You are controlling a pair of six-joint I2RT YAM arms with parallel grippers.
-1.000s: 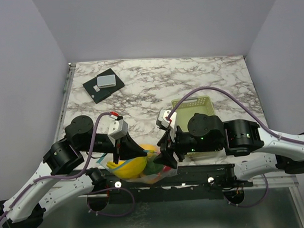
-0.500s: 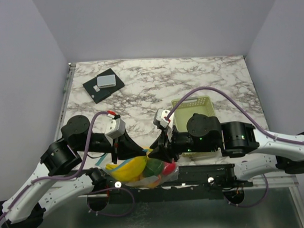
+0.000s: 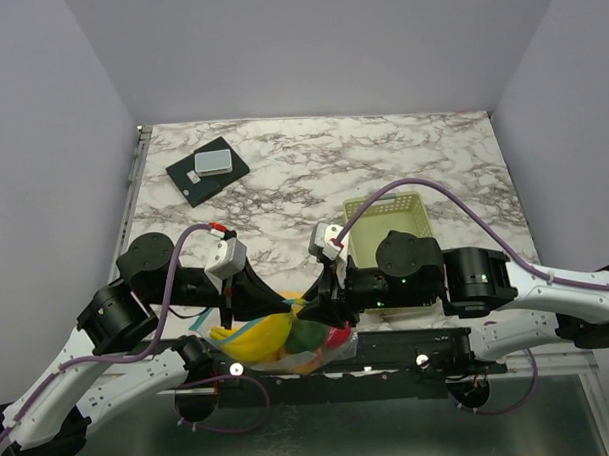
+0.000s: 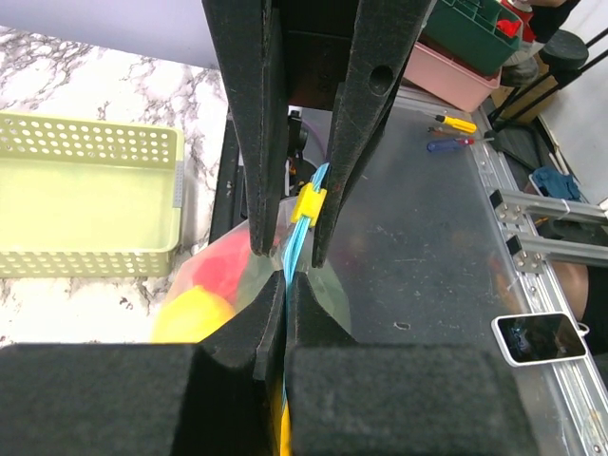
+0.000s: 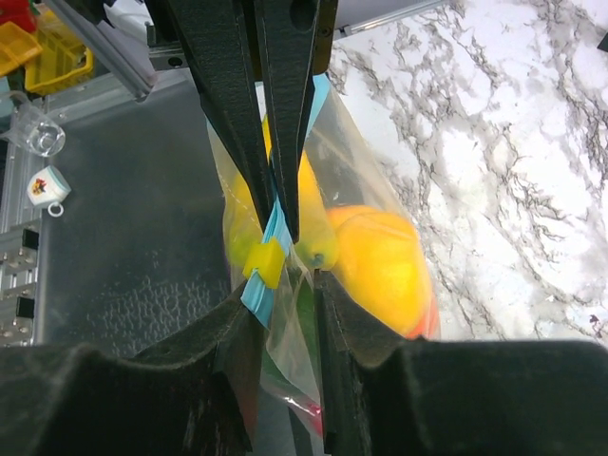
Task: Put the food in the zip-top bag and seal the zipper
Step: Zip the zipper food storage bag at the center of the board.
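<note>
**Status.** The clear, floppy plastic zip-top bag (image 5: 350,161) hangs between both arms at the near edge of the marbled tabletop (image 3: 382,155), partly past it. The small glossy toy fruits (image 5: 380,256), yellow, orange, green and red, sit inside it. The left claw (image 4: 287,290) is clamped together on the thin light blue zipper strip (image 4: 292,249). The right claw (image 5: 283,285) straddles the same strip, its jaws narrowed around the small yellow slider (image 4: 308,204). I cannot tell whether they bear on it or merely flank it.

**Risks, in my judgement:**
1. If the right claw has no firm hold on the slider, a pull along the strip slips off and the mouth is left unsealed.
2. The two claws sit close together, so a short pull leaves most of the track open.
3. The fruit load drags on floppy film. If the left claw's pinch slips, the bag drops off the tabletop edge.
4. Film bunching under the slider jams it.
</note>
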